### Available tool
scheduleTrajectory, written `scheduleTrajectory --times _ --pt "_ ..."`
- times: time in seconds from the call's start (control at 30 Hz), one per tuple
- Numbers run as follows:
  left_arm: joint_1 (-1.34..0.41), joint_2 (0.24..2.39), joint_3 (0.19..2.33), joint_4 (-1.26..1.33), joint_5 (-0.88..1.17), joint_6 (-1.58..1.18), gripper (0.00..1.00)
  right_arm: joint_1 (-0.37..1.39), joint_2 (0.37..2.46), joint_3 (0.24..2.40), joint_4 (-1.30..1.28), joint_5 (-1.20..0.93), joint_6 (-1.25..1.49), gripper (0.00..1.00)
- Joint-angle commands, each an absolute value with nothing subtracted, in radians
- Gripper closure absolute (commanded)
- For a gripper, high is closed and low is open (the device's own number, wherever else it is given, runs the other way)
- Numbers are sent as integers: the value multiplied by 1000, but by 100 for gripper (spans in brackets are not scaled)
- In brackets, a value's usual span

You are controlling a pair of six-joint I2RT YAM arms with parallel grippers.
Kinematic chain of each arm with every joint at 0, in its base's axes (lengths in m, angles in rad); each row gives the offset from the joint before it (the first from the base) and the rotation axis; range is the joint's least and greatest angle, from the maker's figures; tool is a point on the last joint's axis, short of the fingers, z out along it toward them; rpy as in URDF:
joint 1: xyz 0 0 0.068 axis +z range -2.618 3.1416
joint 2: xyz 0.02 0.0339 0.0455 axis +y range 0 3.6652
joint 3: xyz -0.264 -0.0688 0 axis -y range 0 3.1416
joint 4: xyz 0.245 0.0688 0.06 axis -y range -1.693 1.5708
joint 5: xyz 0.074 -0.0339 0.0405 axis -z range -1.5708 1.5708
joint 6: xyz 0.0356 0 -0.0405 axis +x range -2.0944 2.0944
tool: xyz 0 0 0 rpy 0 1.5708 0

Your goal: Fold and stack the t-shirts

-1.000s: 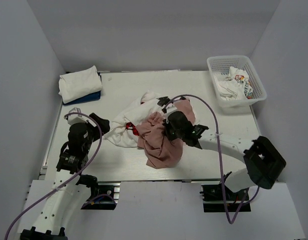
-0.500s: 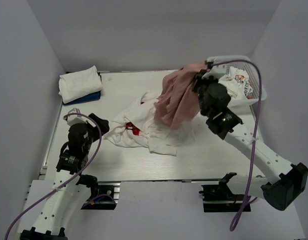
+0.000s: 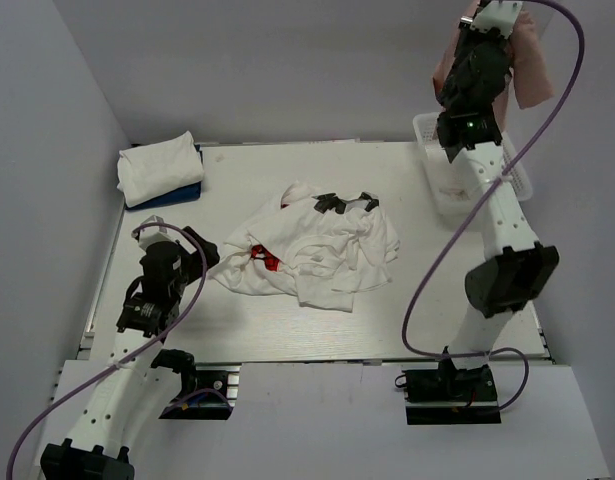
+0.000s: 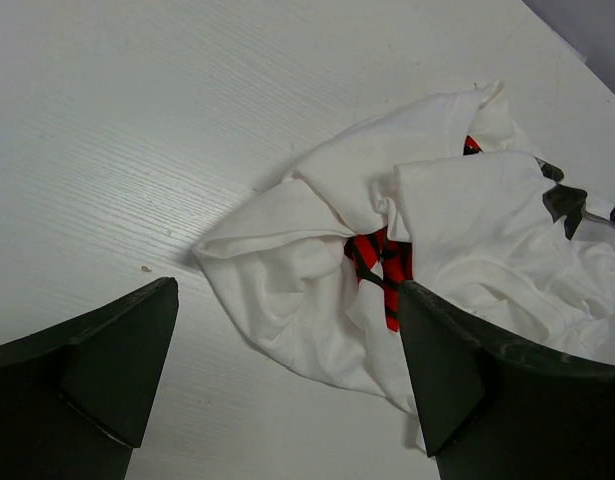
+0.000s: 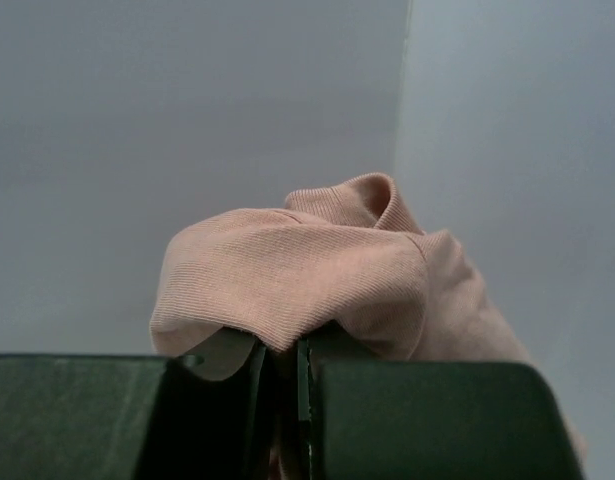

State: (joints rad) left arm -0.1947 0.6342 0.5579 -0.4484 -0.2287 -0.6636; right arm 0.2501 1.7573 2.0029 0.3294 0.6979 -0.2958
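We judge the dusty-pink t-shirt (image 5: 317, 290) light, soft and limp, best taken by its shoulders: it hangs high over the counter's (image 3: 237, 320) far right corner, one fold clamped in the right fingers (image 5: 427, 420), while the left fingers (image 4: 107, 370) stand wide apart near the crumpled white t-shirts (image 4: 307, 280).

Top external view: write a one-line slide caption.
Mid-sort: right claw holds the dusty-pink t-shirt aloft; open left claw beside crumpled white t-shirts on the table.

The white table (image 3: 287, 320) bears crumpled white tees (image 3: 317, 250), a folded stack (image 3: 159, 168) and a basket (image 3: 439, 193).
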Motion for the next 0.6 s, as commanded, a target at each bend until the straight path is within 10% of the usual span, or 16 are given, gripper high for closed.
scheduleTrajectory --times 0.0,0.27,0.3,0.37,0.57 --pt "-196 644 581 -469 -252 -678 0 167 1911 2095 284 682 -302 100" --pt "-196 709 621 -509 -300 -719 0 20 2000 1940 103 635 67 100" --pt "-196 727 621 -526 -317 -738 0 12 2008 1953 -51 606 160 88" --pt "-196 738 638 -557 -342 -765 0 -20 2008 2028 -168 453 195 10" --pt "-196 738 638 -543 -315 -765 0 64 1820 1865 -175 -20 88 10"
